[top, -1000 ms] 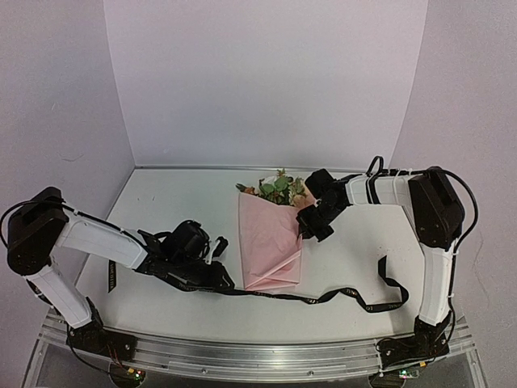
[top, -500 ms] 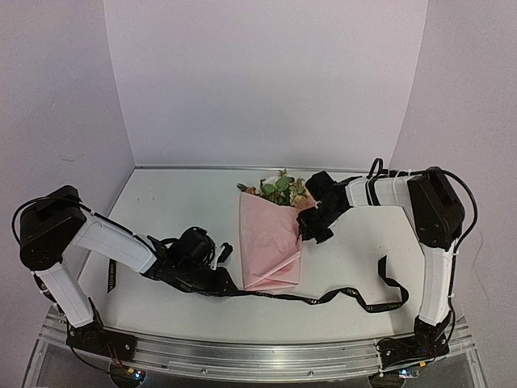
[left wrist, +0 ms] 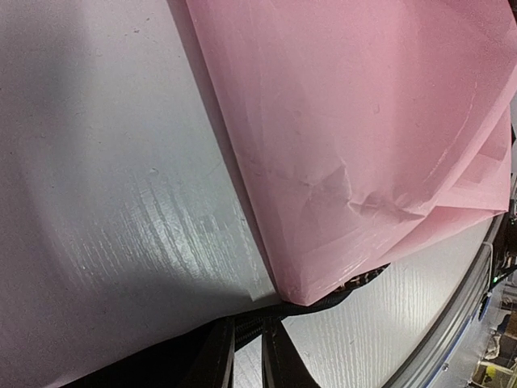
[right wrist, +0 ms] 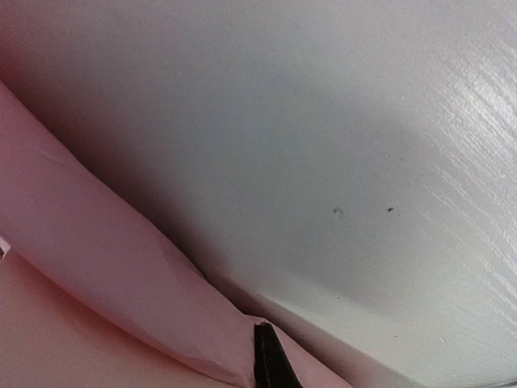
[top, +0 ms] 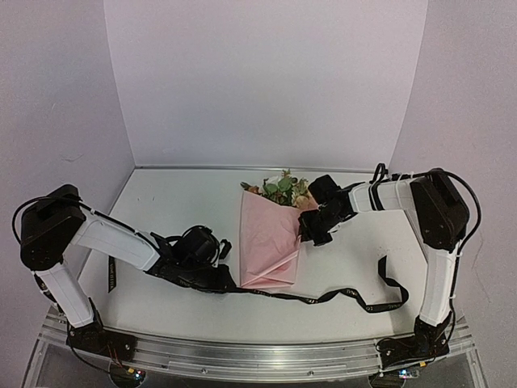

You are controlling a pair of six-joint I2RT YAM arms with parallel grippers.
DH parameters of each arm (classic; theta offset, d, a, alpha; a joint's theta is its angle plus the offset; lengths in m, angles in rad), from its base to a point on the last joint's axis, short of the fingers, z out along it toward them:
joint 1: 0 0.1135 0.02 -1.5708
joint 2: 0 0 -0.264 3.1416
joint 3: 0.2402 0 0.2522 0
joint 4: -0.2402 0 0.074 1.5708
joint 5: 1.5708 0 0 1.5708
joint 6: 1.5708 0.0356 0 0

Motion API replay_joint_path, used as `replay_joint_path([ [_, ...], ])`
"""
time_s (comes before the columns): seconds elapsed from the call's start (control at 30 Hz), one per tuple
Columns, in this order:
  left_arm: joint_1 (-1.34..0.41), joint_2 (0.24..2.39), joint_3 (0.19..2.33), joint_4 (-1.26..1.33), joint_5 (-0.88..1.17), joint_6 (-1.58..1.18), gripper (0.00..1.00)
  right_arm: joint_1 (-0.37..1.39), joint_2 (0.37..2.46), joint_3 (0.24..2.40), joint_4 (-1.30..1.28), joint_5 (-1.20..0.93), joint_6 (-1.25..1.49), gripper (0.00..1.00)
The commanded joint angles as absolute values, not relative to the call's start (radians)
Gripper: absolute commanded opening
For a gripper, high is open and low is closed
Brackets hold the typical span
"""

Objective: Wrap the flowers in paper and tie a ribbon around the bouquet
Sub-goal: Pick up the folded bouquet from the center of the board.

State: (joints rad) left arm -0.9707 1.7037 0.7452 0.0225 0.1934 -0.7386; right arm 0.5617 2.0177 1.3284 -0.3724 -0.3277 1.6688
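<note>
Left jaws narrowly apart, nothing seen between; right jaws together at paper [top: 266, 242] fold, grip unclear. Wrapped flowers [top: 281, 187] lie between both jaws. Ribbon [top: 339, 294] passes just ahead of left jaws: thin, floppy, light; likely best pinched flat off tabletop [top: 178, 202].

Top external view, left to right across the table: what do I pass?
Left arm's black elbow block → left gripper → pink paper → right gripper → ribbon's right-hand loop → right arm's upright link. The flowers overlap the paper and are left out.

Pink paper [right wrist: 97, 307] over white table [right wrist: 363, 162]
</note>
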Motion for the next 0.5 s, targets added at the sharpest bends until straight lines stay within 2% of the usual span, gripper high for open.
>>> replay_joint_path([
  [0.0, -0.969, 1.741, 0.738, -0.116, 0.111, -0.759, 0.14, 0.568, 1.953, 1.311, -0.318, -0.327, 1.737, 0.0],
  [0.47, -0.969, 1.757, 0.745, -0.144, 0.072, -0.809, 0.13, 0.568, 1.924, 1.236, -0.185, -0.338, 1.832, 0.0],
])
